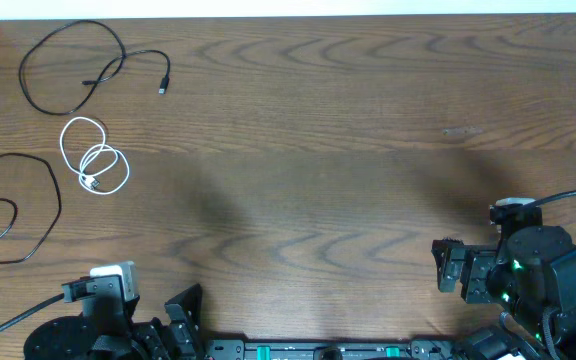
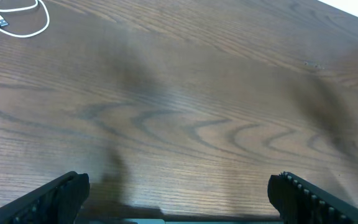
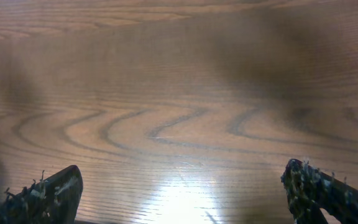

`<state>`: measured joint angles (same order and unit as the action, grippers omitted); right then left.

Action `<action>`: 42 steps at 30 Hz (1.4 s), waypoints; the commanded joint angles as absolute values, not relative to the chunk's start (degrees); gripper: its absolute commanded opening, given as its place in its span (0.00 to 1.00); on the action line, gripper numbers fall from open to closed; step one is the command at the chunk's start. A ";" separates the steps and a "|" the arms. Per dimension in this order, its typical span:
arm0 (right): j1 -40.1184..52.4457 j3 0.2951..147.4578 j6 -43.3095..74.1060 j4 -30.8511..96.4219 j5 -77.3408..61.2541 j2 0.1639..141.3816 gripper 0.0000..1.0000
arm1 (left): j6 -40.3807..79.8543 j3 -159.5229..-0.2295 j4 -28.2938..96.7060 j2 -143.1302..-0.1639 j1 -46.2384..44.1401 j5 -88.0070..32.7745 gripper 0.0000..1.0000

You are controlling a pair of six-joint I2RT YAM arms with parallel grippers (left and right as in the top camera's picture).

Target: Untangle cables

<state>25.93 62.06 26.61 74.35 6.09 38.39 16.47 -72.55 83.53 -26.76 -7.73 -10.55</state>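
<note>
Three cables lie apart at the table's left side. One black cable (image 1: 73, 70) forms a loose loop at the far left, its plug end out to the right. The white cable (image 1: 95, 158) is coiled in small loops below it and also shows in the left wrist view (image 2: 18, 18). The second black cable (image 1: 13, 205) loops at the left edge. My left gripper (image 1: 183, 312) is open and empty at the near left edge; its fingertips (image 2: 178, 186) frame bare wood. My right gripper (image 1: 446, 267) is open and empty at the near right (image 3: 182, 186).
The wooden table (image 1: 328, 130) stretches from the cables to the right side. A faint smudge (image 1: 460, 130) marks the wood at the right. A thick black arm cable (image 1: 568, 195) runs off the right edge. The arm bases sit along the near edge.
</note>
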 commanded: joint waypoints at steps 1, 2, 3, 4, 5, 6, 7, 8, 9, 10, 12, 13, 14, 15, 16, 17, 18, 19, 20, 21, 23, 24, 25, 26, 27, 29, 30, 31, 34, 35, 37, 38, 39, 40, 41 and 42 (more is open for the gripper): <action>25.58 61.78 27.40 74.43 6.94 38.30 0.99 | 16.56 -72.27 83.59 -26.52 -7.86 -10.22 0.98; 25.58 61.78 27.40 74.43 6.94 38.30 0.99 | 16.56 -72.27 83.59 -26.52 -7.86 -10.20 0.98; 25.58 61.78 27.40 74.43 6.94 38.30 0.99 | 16.56 -72.27 83.59 -26.52 -7.86 -10.20 0.98; 25.58 61.78 27.40 74.43 6.94 38.30 0.99 | 16.56 -72.27 83.59 -26.52 -7.86 -10.20 0.98; 25.58 61.78 27.40 74.43 6.94 38.30 0.99 | 16.56 -72.27 83.59 -26.52 -7.86 -10.20 0.98; 25.58 61.78 27.40 74.43 6.94 38.30 0.99 | 16.56 -72.27 83.59 -26.52 -7.86 -10.20 0.98; 25.58 61.78 27.40 74.43 6.94 38.30 0.99 | 16.56 -72.27 83.59 -26.52 -7.86 -10.20 0.98; 25.58 61.78 27.40 74.43 6.94 38.30 0.99 | 16.56 -72.27 83.59 -26.52 -7.86 -10.20 0.98; 25.58 61.78 27.40 74.43 6.94 38.30 0.99 | 16.56 -72.27 83.59 -26.52 -7.86 -10.20 0.98; 25.58 61.78 27.40 74.43 6.94 38.30 0.99 | 16.56 -72.27 83.59 -26.52 -7.86 -10.20 0.98; 25.58 61.78 27.38 74.65 6.96 38.30 0.99 | 16.56 -72.27 83.59 -26.52 -7.86 -10.20 0.98; 25.58 61.78 27.40 75.18 6.96 38.30 0.99 | 16.56 -72.27 83.59 -26.52 -7.86 -10.20 0.98; 25.61 61.78 27.40 75.57 6.96 38.28 0.99 | 16.56 -72.27 83.59 -26.52 -7.86 -10.20 0.98; 25.58 61.76 27.16 76.20 7.38 38.28 0.99 | 16.56 -72.27 83.59 -26.52 -7.86 -10.20 0.98; 25.54 61.76 26.59 76.58 8.60 38.24 0.99 | 16.56 -72.27 83.59 -26.52 -7.86 -10.20 0.98; 25.54 61.71 26.48 76.55 9.93 38.15 0.99 | 16.56 -72.27 83.59 -26.52 -7.86 -10.20 0.98; 25.54 61.63 26.48 76.51 10.94 38.09 0.99 | 16.56 -72.27 83.59 -26.52 -7.86 -10.20 0.98; 25.54 61.34 26.46 76.51 12.40 37.93 0.99 | 16.56 -72.27 83.59 -26.52 -7.86 -10.20 0.98; 25.50 60.97 25.93 76.34 13.43 37.69 0.99 | 16.56 -72.27 83.59 -26.52 -7.86 -10.20 0.98; 25.26 60.12 24.47 75.53 14.22 37.26 0.99 | 16.56 -72.27 83.59 -26.52 -7.86 -10.20 0.98; 23.88 57.56 20.67 72.29 14.26 36.03 0.99 | 16.56 -72.27 83.59 -26.52 -7.86 -10.20 0.98; 22.98 56.07 19.27 70.19 14.20 35.40 0.99 | 16.56 -72.27 83.59 -26.52 -7.86 -10.20 0.98; 21.89 54.11 18.09 67.55 14.15 34.59 0.99 | 16.56 -72.27 83.59 -26.52 -7.86 -10.20 0.97; 20.53 51.31 16.56 63.88 13.65 33.45 0.99 | 16.56 -72.27 83.59 -26.52 -7.86 -10.20 0.98; 19.68 49.15 15.31 61.10 12.95 32.45 0.99 | 16.56 -72.27 83.59 -26.52 -7.86 -10.20 0.98; 18.24 44.53 12.62 55.22 10.90 30.24 0.99 | 16.56 -72.27 83.59 -26.52 -7.86 -10.22 0.98; 17.61 42.17 11.20 52.25 9.69 29.02 0.99 | 16.56 -72.27 83.59 -26.52 -7.86 -10.20 0.98; 16.99 39.90 9.98 49.52 8.54 27.70 0.99 | 16.56 -72.27 83.59 -26.52 -7.86 -10.20 0.98; 14.63 33.69 8.01 42.68 6.17 23.75 0.99 | 16.56 -72.27 83.59 -26.52 -7.86 -10.20 0.98; 13.17 31.33 8.01 40.27 5.48 22.09 0.99 | 16.56 -72.27 83.59 -26.52 -7.86 -10.20 0.98; 10.57 27.75 8.01 36.71 3.84 19.75 0.99 | 16.56 -72.27 83.59 -26.52 -7.86 -10.20 0.98; 9.41 26.09 8.01 35.11 2.98 18.83 0.99 | 16.56 -72.27 83.59 -26.52 -7.86 -10.20 0.98; 8.23 24.05 8.01 33.04 1.98 17.76 0.99 | 16.56 -72.27 83.59 -26.52 -7.86 -10.20 0.98; 7.64 22.48 7.99 31.44 1.43 16.99 0.99 | 16.56 -72.27 83.59 -26.52 -7.86 -10.20 0.98; 7.29 20.93 7.94 29.80 1.10 16.16 0.99 | 16.56 -72.27 83.59 -26.52 -7.86 -10.20 0.98; 6.98 19.05 7.57 27.88 0.69 15.05 0.99 | 16.56 -72.27 83.59 -26.52 -7.86 -10.20 0.98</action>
